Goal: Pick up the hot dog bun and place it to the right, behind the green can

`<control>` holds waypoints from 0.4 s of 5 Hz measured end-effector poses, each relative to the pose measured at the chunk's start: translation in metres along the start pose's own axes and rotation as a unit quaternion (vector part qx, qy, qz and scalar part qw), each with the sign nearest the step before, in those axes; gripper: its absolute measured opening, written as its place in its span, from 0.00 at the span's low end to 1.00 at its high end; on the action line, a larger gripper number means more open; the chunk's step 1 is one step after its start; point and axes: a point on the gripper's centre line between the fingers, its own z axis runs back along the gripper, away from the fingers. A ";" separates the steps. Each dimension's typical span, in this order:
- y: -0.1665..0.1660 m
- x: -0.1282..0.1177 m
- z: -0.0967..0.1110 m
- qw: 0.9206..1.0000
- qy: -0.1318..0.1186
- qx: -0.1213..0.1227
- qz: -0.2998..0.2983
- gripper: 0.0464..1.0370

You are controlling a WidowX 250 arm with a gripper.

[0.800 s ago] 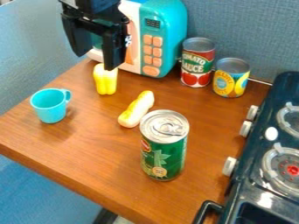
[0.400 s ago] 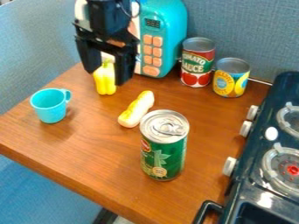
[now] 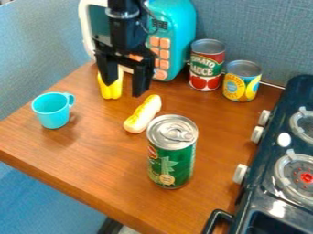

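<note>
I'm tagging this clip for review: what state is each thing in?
Hand: open, empty
Yellow pepper: upright, partly hidden
Yellow-white roll: lying down
Green can: upright, lid sealed
Red can: upright
Yellow-blue can: upright
Turquoise cup: upright
Toy microwave: upright, partly hidden
Stove: on or off, cannot tell

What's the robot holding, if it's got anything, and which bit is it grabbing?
Nothing is held. The end effector is open, its two fingers apart, and one of them partly hides the pepper from the camera.

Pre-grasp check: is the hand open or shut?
Open: the hand has its two fingers spread, with a clear gap between them.
</note>
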 end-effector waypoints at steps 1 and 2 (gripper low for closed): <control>0.001 0.003 -0.022 1.000 0.018 0.000 -0.010 0.97; 0.003 0.007 -0.037 1.000 0.022 0.004 -0.020 0.97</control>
